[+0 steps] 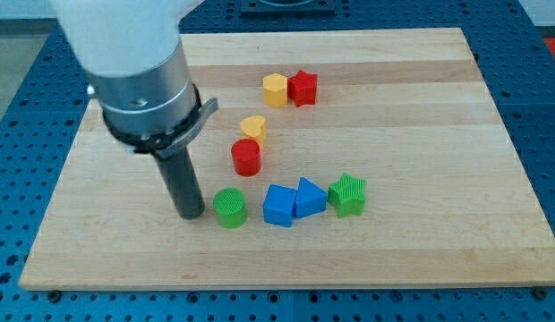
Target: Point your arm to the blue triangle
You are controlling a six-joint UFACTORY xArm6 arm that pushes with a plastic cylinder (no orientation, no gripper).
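Rod of the arm comes down from the view's top left, pale housing over a grey metal collar, dark shaft below; the tip (190, 215) sits on the wooden table (421, 259) at lower left of centre. No hand on this arm, just the rod, so nothing to open, close or grip. Tip is just beside the green cylinder (230, 207), on its left, a thin gap or bare contact, cannot tell which. Blue triangle (309, 197) lies further toward the view's right in the same low row, well apart from the tip, with the green cylinder and a blue cube-like block (279, 205) between them. Blue triangle touches that blue block on its left and sits right against the green star (347, 193) on its right. Above the row: red cylinder (246, 156) near centre, with a yellow heart-like block (252, 127) just above it, touching or nearly so. Higher up, yellow hexagon-like block (275, 89) and red star (303, 88) side by side, touching. Table rests on a blue perforated surface (542, 107) visible around its edges.
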